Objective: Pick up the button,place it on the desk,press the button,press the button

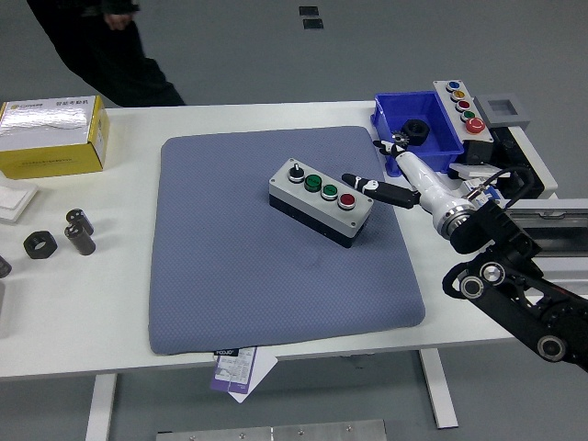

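Observation:
The button box [322, 202], grey with a black switch, two green buttons and a red button on top, lies at an angle on the blue-grey mat [239, 294]. My right hand [369, 187] reaches in from the right with its fingers stretched out toward the box's red-button end. Its dark fingertips [354, 179] hover just right of the red button [346, 199], and I cannot tell whether they touch the box. The hand holds nothing. My left arm is out of view.
A person [92, 46] stands back at the far left, hands off the table. A blue bin [439, 150] and a second button panel [462, 99] sit at the right, a yellow box [50, 138] and black nuts [41, 243] at the left.

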Controlling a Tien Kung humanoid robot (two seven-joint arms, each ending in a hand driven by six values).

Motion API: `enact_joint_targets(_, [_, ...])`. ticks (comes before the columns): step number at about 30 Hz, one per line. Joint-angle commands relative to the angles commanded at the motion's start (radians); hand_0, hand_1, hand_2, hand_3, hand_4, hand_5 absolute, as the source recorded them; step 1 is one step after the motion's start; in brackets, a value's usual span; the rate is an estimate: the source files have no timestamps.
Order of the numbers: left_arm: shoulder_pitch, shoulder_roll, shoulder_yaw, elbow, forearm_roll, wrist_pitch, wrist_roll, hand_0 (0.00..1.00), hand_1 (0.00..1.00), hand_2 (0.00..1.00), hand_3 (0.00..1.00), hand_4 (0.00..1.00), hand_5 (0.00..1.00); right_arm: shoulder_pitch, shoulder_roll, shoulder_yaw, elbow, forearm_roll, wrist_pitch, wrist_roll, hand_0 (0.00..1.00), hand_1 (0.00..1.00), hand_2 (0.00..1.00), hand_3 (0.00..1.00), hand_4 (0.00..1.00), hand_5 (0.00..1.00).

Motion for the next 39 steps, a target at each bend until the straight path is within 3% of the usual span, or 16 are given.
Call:
enact_joint_targets(6, [0.001,-0.002,-0.002,0.0,0.001,0.0,0.001,0.811,0.796,0.77,0.903,0.782,0.256,0.006,0.007,-0.01,-0.009,-0.206,-0.004,-0.07,0.998,0.998,0.998,0.998,0.998,0.442])
enact_joint_targets(12, [0.0,-0.003,-0.004,0.0,0.002,0.001,0.001,0.808,0.791,0.764,0.901,0.78,0.256,0.019,0.015,-0.027,-0.014,-0.287,0.0,-0.071,0.998,0.998,0.998,0.998,0.998,0.447])
enact_joint_targets(22, [-0.003,-0.003,-0.002,0.001,0.0,0.001,0.0,0.806,0.791,0.764,0.897,0.779,0.255,0.082,0.035,-0.081,-0.012,-0.1,0.021,-0.03,0.998,0.998,0.998,0.998,0.998,0.467])
enact_joint_targets(29, [-0.006,-0.001,0.003,0.0,-0.011,0.001,-0.001,0.805,0.791,0.763,0.897,0.778,0.253,0.163,0.091,-0.193,-0.128,0.007,-0.032,-0.037,0.998,0.998,0.998,0.998,0.998,0.481])
enact_joint_targets(39, [-0.007,0.003,-0.008,-0.001,0.0,0.001,0.005,0.804,0.789,0.762,0.896,0.775,0.251,0.247,0.151,-0.337,-0.234,0.087,-0.034,-0.06,0.998,0.998,0.998,0.998,0.998,0.501])
